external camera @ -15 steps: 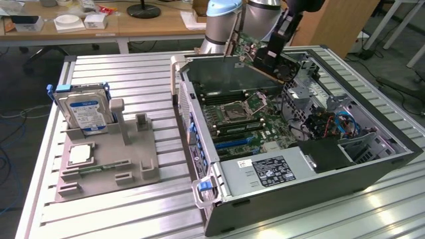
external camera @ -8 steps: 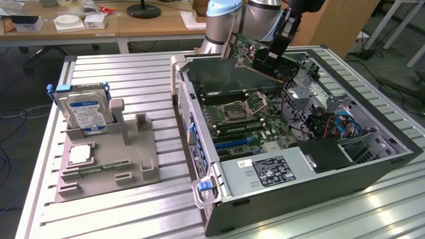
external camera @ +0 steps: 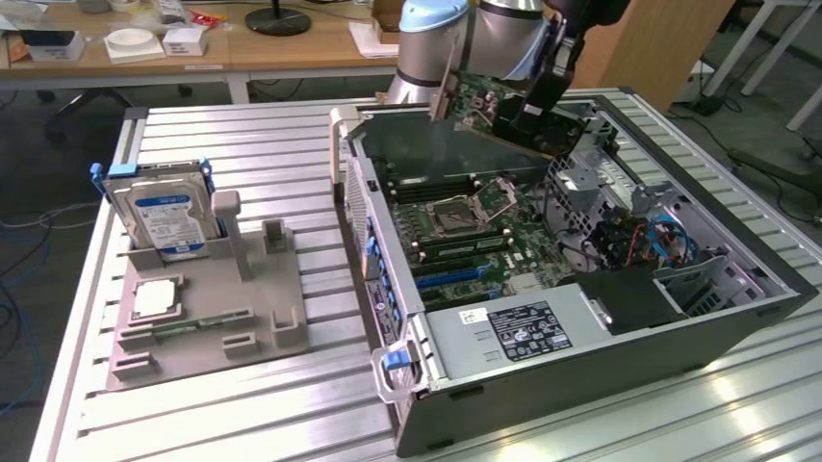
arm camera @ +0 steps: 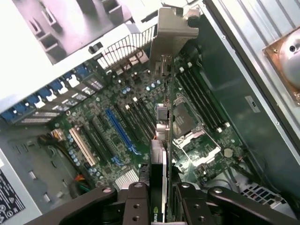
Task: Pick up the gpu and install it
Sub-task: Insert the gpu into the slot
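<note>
High in the middle of the exterior view, the end effector (external camera: 540, 101) was clamped on the gpu (external camera: 488, 101). It carried the card tilted in the air above the far end of the open case (external camera: 719, 318), clear of the motherboard (external camera: 475, 241). On the exterior view's left, a hard drive (external camera: 161, 217) stood in a grey holder (external camera: 257, 289) on the tabletop (external camera: 257, 414), well apart from the case.

From the wrist view, the gpu (arm camera: 159, 159) ran edge-on away from the camera, pinched between the two black fingers (arm camera: 137, 199). Its silver bracket (arm camera: 171, 33) sat at the far end, near the case's slotted wall. A long blue slot (arm camera: 119, 131) lay on the board below, beside the card's line and not touching it.

I judged the card light and stiff but fragile. It is best held by its flat faces near the end opposite the bracket, away from the contact edge, with a modest squeeze.
</note>
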Robot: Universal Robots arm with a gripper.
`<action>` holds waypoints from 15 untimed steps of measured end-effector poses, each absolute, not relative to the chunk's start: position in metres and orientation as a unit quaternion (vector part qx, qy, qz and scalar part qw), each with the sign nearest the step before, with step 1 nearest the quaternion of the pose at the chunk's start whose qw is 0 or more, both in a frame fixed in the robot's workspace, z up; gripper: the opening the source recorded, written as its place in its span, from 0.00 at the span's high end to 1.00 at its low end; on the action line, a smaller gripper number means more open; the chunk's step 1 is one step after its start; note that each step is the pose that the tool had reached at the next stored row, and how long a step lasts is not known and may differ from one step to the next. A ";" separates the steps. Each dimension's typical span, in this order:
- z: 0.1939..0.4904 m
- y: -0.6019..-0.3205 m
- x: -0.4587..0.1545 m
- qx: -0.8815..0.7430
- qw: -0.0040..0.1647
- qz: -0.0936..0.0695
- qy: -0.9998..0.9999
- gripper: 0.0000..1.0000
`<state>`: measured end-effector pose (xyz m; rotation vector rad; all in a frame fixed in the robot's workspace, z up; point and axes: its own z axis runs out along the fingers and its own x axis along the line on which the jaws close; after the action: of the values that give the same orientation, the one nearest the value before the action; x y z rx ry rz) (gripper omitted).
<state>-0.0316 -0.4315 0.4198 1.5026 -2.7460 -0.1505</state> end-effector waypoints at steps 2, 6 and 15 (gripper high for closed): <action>0.419 -0.431 -0.032 0.487 -0.004 -0.043 -0.872 0.73; 0.418 -0.432 -0.032 0.495 -0.011 -0.039 -0.868 0.73; 0.414 -0.431 -0.032 0.553 -0.019 -0.035 -0.832 0.73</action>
<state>-0.0316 -0.4315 0.4141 1.7590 -2.6454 -0.1107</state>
